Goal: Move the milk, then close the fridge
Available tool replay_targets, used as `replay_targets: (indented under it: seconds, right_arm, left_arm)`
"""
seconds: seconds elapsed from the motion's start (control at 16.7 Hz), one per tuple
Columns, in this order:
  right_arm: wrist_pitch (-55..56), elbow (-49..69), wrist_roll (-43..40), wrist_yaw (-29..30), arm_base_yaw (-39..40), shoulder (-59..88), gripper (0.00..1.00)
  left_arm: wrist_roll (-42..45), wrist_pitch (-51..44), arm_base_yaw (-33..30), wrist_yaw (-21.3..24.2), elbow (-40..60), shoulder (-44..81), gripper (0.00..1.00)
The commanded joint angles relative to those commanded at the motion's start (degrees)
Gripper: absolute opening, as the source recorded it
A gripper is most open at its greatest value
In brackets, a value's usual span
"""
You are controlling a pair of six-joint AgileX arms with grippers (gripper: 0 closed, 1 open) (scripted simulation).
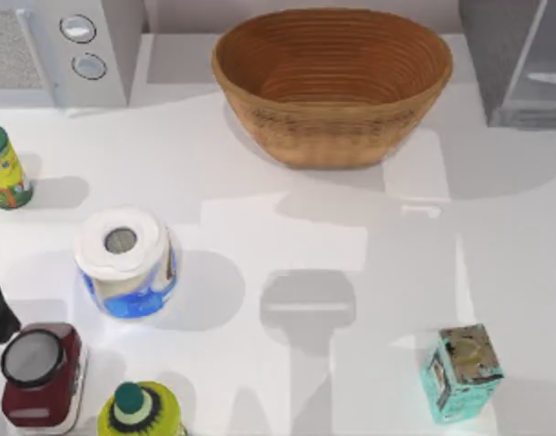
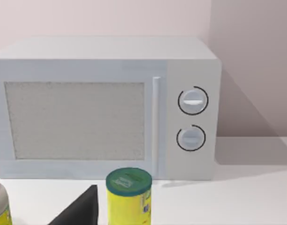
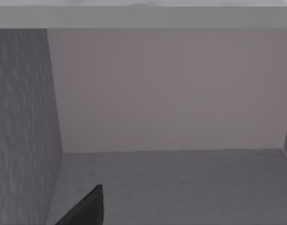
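Because the fridge [image 1: 501,56] at the desk's far right corner stands with its door panel [image 1: 543,78] swung outward, its cavity remains accessible. The right gripper [image 3: 85,207] faces directly into that cavity: grey side wall, pale back wall and a bare floor. This pose is judged to suit work at the shelf, and door closure is not yet done. The milk's position cannot be told. The left gripper [image 2: 80,210] is parked near the desk's left edge, facing the microwave [image 2: 106,108] and a yellow canister [image 2: 128,197]. Whether either claw is open or closed cannot be told.
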Motion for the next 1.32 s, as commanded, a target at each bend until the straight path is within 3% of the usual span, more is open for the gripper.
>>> replay_targets:
  seconds: [0.78,1.02,1.32]
  right_arm:
    - [-23.1,-45.9,0.7,4.3,7.1,-79.2,1.0]
    - [-27.7,-54.8,0.7,4.7,8.9,-90.8,1.0]
    - [-28.8,-56.8,0.7,4.7,9.3,-93.1,1.0]
  left_arm:
    - [0.0,0.0,0.0,0.0,0.0,0.0,1.0]
    - [0.0,0.0,0.0,0.0,0.0,0.0,1.0]
    - [0.0,0.0,0.0,0.0,0.0,0.0,1.0]
